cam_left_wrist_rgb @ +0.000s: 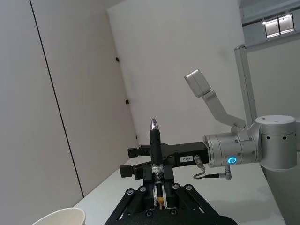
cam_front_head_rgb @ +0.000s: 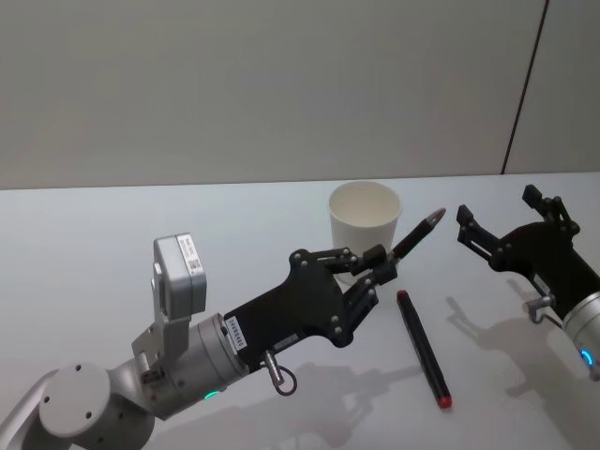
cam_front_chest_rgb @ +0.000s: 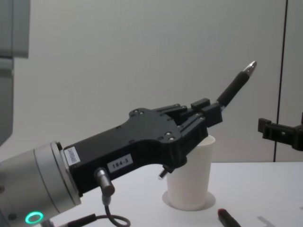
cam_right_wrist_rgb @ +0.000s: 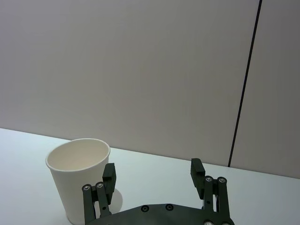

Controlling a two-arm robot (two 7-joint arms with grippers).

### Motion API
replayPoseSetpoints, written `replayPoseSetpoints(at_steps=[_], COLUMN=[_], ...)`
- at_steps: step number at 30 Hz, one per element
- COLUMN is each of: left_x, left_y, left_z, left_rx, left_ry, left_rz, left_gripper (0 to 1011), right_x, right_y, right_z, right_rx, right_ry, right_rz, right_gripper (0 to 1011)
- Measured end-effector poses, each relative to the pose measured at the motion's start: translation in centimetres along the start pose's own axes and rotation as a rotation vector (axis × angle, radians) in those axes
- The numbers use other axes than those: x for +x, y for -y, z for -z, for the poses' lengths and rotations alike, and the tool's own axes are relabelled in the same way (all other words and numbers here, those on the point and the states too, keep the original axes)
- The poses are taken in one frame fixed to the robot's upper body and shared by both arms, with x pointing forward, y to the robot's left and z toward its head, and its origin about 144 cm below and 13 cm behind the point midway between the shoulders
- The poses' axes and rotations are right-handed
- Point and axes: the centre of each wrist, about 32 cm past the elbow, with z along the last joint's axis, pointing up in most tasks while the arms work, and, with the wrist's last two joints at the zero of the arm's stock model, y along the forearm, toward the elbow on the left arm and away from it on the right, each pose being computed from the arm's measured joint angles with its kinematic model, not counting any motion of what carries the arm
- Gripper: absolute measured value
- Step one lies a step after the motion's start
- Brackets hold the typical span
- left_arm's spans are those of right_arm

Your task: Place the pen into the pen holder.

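Observation:
My left gripper [cam_front_head_rgb: 382, 267] is shut on a black pen [cam_front_head_rgb: 418, 233] with a silver tip, held off the table and slanting up and away from me. The pen's tip lies just right of the pen holder [cam_front_head_rgb: 365, 217], a white paper cup standing upright at mid-table. In the chest view the pen [cam_front_chest_rgb: 235, 85] rises above the cup [cam_front_chest_rgb: 189, 185], with the left gripper [cam_front_chest_rgb: 204, 115] in front of the cup's rim. The left wrist view looks along the pen [cam_left_wrist_rgb: 155, 149] from between the fingers. My right gripper [cam_front_head_rgb: 502, 236] hovers open to the right of the cup [cam_right_wrist_rgb: 78, 180], with nothing between its fingers [cam_right_wrist_rgb: 108, 174].
A second pen [cam_front_head_rgb: 423, 348], black with red ends, lies flat on the white table [cam_front_head_rgb: 112, 234] in front of and to the right of the cup. Its red end [cam_front_chest_rgb: 226, 217] is low in the chest view. A plain wall stands behind the table.

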Motion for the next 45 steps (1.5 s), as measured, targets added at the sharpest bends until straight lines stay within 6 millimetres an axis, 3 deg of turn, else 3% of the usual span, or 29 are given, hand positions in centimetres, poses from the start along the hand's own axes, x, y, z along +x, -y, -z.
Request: replayPoseSetpoints(at_steps=[17,45], left_x=[-0.1,-0.2], left_y=[0.1,0.2], left_z=[0.1,0.2], left_rx=[0.003,0.004], left_ry=[-0.004,-0.005], left_rz=[0.016,0.02], left_gripper=[131,131], right_x=[0.8,4.2], right_y=[0.9,5.9], right_z=[-0.6,-2.1], right_rx=[0.029,0.034], right_ry=[-0.043,-0.276], right_rz=[-0.112,-0.463], right_gripper=[1002,1002])
